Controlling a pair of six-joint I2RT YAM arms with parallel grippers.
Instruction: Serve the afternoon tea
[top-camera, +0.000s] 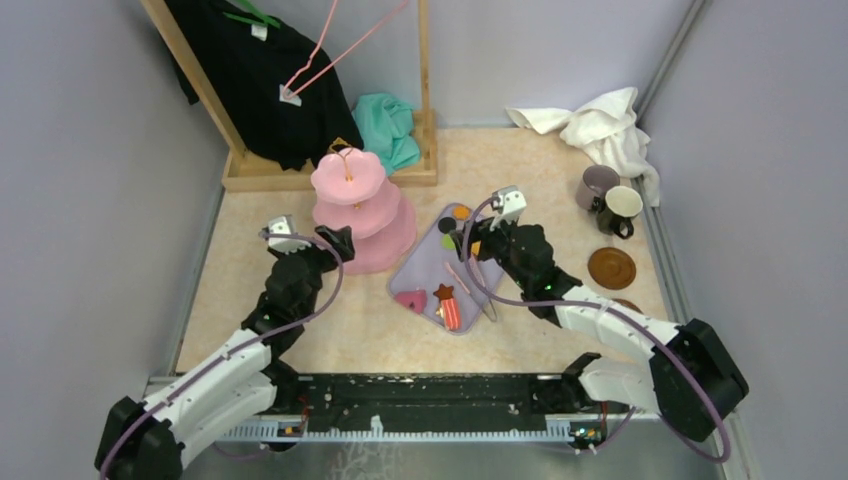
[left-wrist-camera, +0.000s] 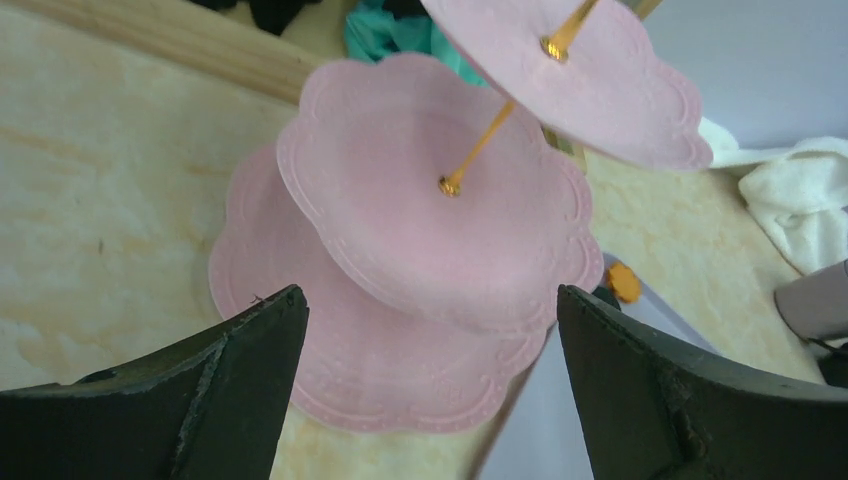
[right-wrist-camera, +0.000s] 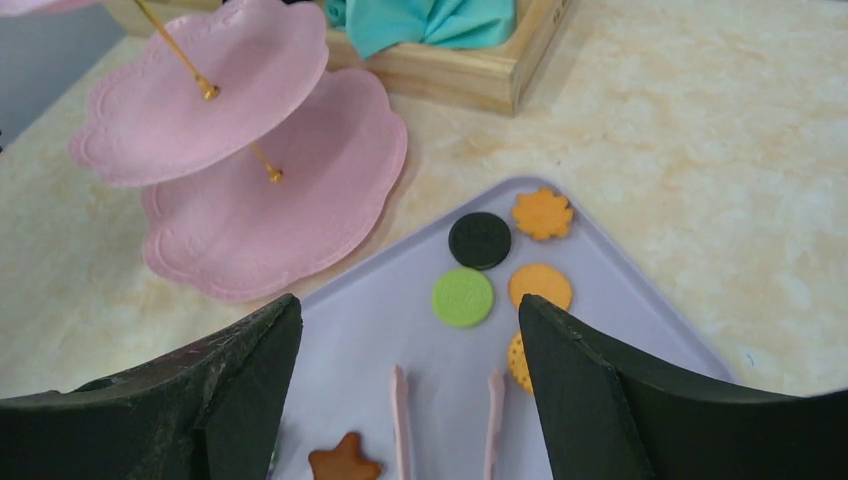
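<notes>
The pink three-tier stand (top-camera: 360, 205) stands left of the lilac tray (top-camera: 425, 268) with all tiers bare; it also shows in the left wrist view (left-wrist-camera: 430, 230) and the right wrist view (right-wrist-camera: 240, 170). My left gripper (top-camera: 340, 242) (left-wrist-camera: 430, 292) is open and empty, just short of the bottom tier's near edge. My right gripper (top-camera: 462, 240) (right-wrist-camera: 408, 302) is open and empty above the tray. On the tray lie a black round (right-wrist-camera: 479, 240), a green round (right-wrist-camera: 463, 296), orange sweets (right-wrist-camera: 542, 213), a brown star (right-wrist-camera: 344, 460) and thin pink tongs (right-wrist-camera: 400, 420). The mauve mug (top-camera: 597, 185) and cream mug (top-camera: 622, 208) stand far right, behind a brown saucer (top-camera: 611, 267).
A wooden clothes rack (top-camera: 330, 170) with a black garment and a teal cloth (top-camera: 388, 125) stands behind the stand. A white cloth (top-camera: 600, 125) lies at the back right. A second saucer (top-camera: 628, 303) peeks out by my right arm. Grey walls close in both sides.
</notes>
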